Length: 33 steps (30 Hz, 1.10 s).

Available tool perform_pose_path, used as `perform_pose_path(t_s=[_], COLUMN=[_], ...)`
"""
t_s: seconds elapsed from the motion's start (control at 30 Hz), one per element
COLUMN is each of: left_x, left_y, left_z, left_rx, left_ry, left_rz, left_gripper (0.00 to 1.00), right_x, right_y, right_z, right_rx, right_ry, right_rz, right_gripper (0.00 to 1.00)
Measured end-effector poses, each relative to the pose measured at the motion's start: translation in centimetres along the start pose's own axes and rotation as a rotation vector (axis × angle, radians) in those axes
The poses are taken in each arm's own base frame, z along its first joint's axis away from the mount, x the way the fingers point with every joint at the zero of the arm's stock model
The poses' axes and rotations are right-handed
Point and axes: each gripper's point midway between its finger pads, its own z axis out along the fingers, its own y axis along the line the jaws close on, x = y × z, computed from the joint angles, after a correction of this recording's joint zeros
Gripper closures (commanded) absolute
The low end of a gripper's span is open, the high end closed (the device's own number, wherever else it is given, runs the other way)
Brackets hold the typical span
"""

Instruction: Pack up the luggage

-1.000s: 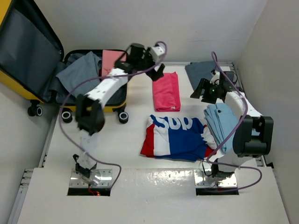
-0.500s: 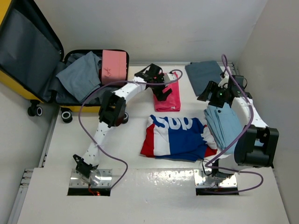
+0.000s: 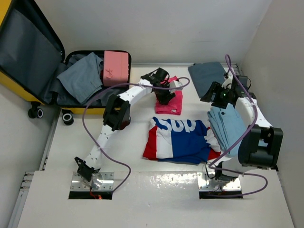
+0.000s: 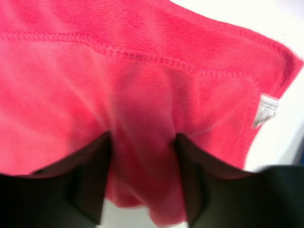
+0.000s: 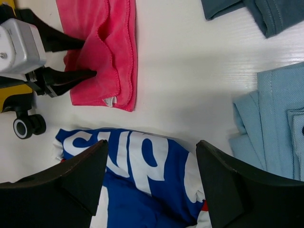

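Well off to the left of the left pincer (image 3: 166,97), at the table's far left corner, stands the luggage (image 3: 28,52), a yellow hard-shell suitcase with black trim and black wheels (image 3: 35,112). It lies open, its lid tilted up and back to show dark grey fabric lining. The lower half holds a rumpled grey garment (image 3: 80,78) that spills over its left side, and just beside that, against the far right wall, a pink rectangular item (image 3: 116,68).

The left pincer is pressed down on a red towel (image 3: 173,104) lying folded on the table (image 3: 137,107). Its two fingers straddle a raised ridge of the cloth and pinch it between them. A small white tag (image 4: 266,109) shows at the towel's hem.

Nearer the arm bases than that pincer lies a red, white and blue shirt (image 3: 178,137).

The right pincer (image 3: 207,93) hangs above bare table to the right of the towel, fingers wide apart with nothing between them. Just nearer the arm bases lies a folded light blue garment (image 3: 228,126), and beyond it a dark grey one (image 3: 206,73).
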Motion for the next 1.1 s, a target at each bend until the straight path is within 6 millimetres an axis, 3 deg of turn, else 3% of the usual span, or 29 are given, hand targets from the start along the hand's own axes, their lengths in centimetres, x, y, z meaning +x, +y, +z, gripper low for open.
perform_pose_path(t_s=[0.07, 0.1, 0.23, 0.33, 0.4, 0.5, 0.63, 0.73, 0.8, 0.9, 1.1], left_x=[0.3, 0.4, 1.3, 1.0, -0.2, -2.9, -4.5, -1.8, 1.2, 5.5, 14.7], left_y=[-0.3, -0.3, -1.0, -0.8, 0.1, 2.2, 5.2, 6.7, 6.7, 7.1, 8.8], left_z=[-0.2, -0.4, -1.8, -4.0, -6.9, -15.2, -31.1, -41.3, -45.0, -46.5, -43.7], left_rx=[0.011, 0.013, 0.026, 0.017, -0.005, -0.071, -0.27, -0.463, -0.545, -0.576, -0.478], left_ry=[0.011, 0.012, 0.039, 0.03, -0.009, -0.144, -0.344, -0.405, -0.391, -0.343, -0.221], left_rz=[0.007, 0.007, -0.028, -0.08, -0.107, -0.128, -0.129, -0.132, -0.163, -0.245, -0.454], left_gripper=[0.58, 0.71, 1.0, 1.0, 1.0, 1.0, 1.0, 1.0, 1.0, 1.0, 1.0], right_x=[-0.2, -0.3, -0.4, -0.1, 0.2, 0.5, 0.8, 0.7, 0.7, 0.4, -0.2], right_y=[0.1, 0.2, 0.4, 0.7, 1.2, 1.8, 2.7, 3.0, 3.2, 3.7, 4.7], right_z=[0.1, 0.2, 0.7, 1.2, 1.6, 2.2, 3.0, 3.7, 4.2, 4.9, 6.0], right_rx=[-0.008, -0.012, -0.026, -0.038, -0.053, -0.073, -0.1, -0.108, -0.113, -0.12, -0.133], right_ry=[0.002, 0.003, 0.01, 0.028, 0.041, 0.052, 0.07, 0.078, 0.087, 0.093, 0.106], right_rz=[-0.001, -0.001, -0.003, -0.007, -0.014, -0.029, -0.04, -0.048, -0.054, -0.064, -0.089], right_gripper=[0.27, 0.28, 0.3, 0.3, 0.3, 0.3, 0.3, 0.3, 0.3, 0.3, 0.3])
